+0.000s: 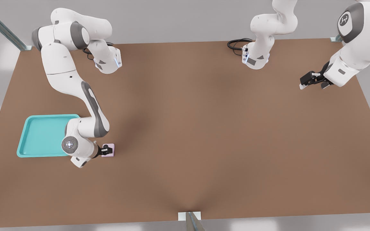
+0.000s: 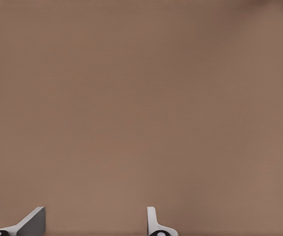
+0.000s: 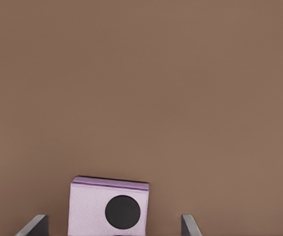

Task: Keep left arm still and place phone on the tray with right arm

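1. We are seeing a brown table (image 1: 204, 128) from above, with the turquoise tray (image 1: 43, 134) lying near the front view's left edge. The tray is holding nothing that we can see.
2. The pale pink phone (image 1: 109, 150) is lying flat on the table, just beside the tray's corner on the front view's right. It is not on the tray, so the placing is not yet done.
3. We judge the task to be at its early stage: the phone is waiting to be gripped, lifted and carried across to the tray.
4. The right arm (image 1: 92, 109) is reaching down, with its gripper (image 1: 105, 150) poised right at the phone.
5. In the right wrist view, the gripper's fingers (image 3: 33, 225) are standing spread wide, one on each side of the phone (image 3: 107, 206), with bare table showing between each finger and the phone. They are pinching nothing.
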`<move>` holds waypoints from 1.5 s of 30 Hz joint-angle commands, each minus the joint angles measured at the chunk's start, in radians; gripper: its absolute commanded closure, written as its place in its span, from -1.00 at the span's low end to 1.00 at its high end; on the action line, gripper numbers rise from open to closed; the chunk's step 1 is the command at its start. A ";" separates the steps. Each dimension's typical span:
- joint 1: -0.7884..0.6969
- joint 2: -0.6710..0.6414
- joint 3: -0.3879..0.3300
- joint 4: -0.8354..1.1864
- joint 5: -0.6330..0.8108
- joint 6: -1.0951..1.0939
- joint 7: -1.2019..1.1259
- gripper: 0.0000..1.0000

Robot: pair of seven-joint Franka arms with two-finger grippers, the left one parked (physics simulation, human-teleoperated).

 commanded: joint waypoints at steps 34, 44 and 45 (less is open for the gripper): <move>0.014 -0.040 0.002 -0.105 -0.004 0.111 0.000 -0.50; -0.305 -0.204 0.002 -0.200 -0.004 -0.006 -0.384 -0.50; -0.345 -0.202 0.002 -0.209 -0.004 -0.004 -0.432 -0.50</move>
